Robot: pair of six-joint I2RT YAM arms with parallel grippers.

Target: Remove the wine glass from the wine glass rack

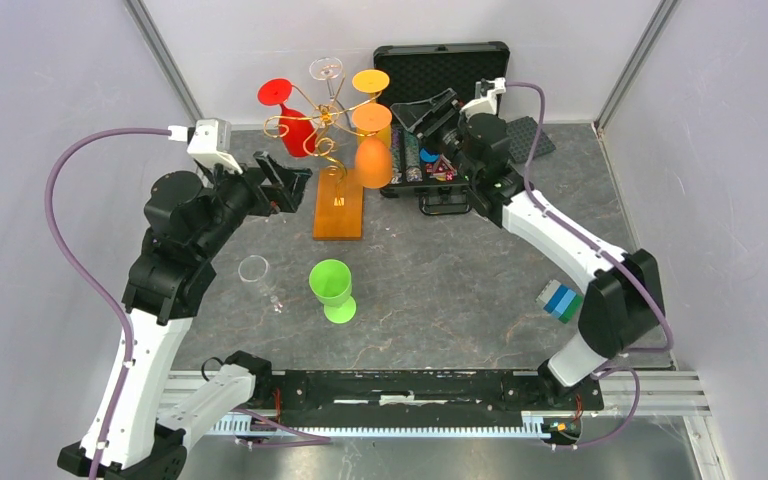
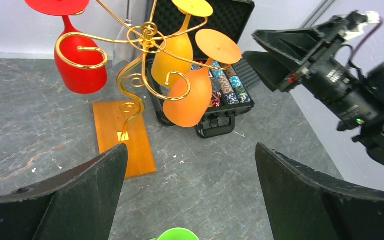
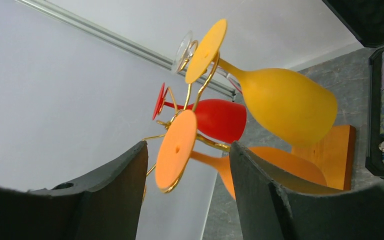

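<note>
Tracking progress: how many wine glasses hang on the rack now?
4 on the wine glass rack: red glass at left, clear glass at the back, yellow glass at right, orange glass lowest, front right. None looks hidden.

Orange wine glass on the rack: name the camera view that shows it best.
Left wrist: the orange wine glass shows whole, foot to bowl, hanging upside down from the wine glass rack. The top view shows it small, from above. The right wrist shows its foot close, the bowl partly hidden behind the right gripper.
</note>
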